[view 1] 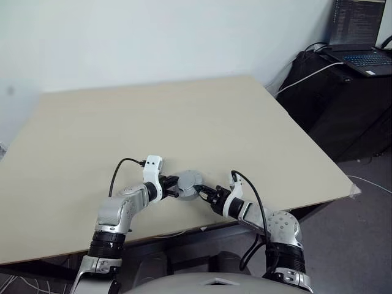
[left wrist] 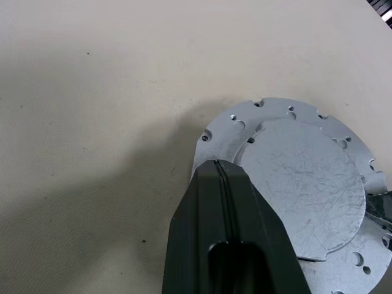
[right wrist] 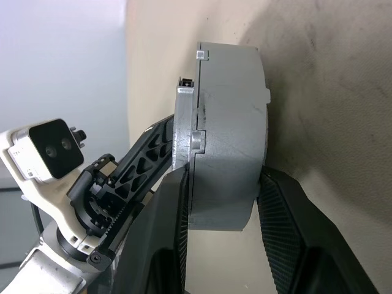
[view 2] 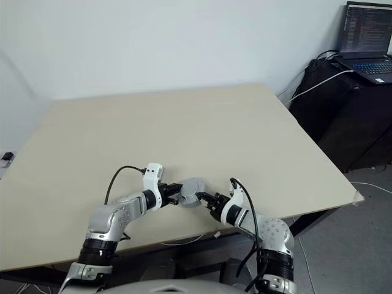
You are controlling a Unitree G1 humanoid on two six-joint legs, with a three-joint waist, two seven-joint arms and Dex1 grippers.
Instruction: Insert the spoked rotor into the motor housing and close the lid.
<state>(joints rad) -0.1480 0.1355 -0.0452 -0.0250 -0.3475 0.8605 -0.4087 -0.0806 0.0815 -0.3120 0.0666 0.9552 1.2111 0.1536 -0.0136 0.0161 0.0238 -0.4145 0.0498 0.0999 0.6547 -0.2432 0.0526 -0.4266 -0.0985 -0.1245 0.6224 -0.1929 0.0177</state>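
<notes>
Right gripper (right wrist: pixel 223 202) clamps motor housing (right wrist: pixel 229 141), lid (left wrist: pixel 300 184) on.

No readable text, labels or numbers appear. The laptop (view 1: pixel 362 38) screen shows lines of text too small to read.

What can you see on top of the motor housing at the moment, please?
The lid sits on the motor housing, covering its top. The left gripper's shut fingertips press on the lid. Whatever is inside is hidden.
</notes>
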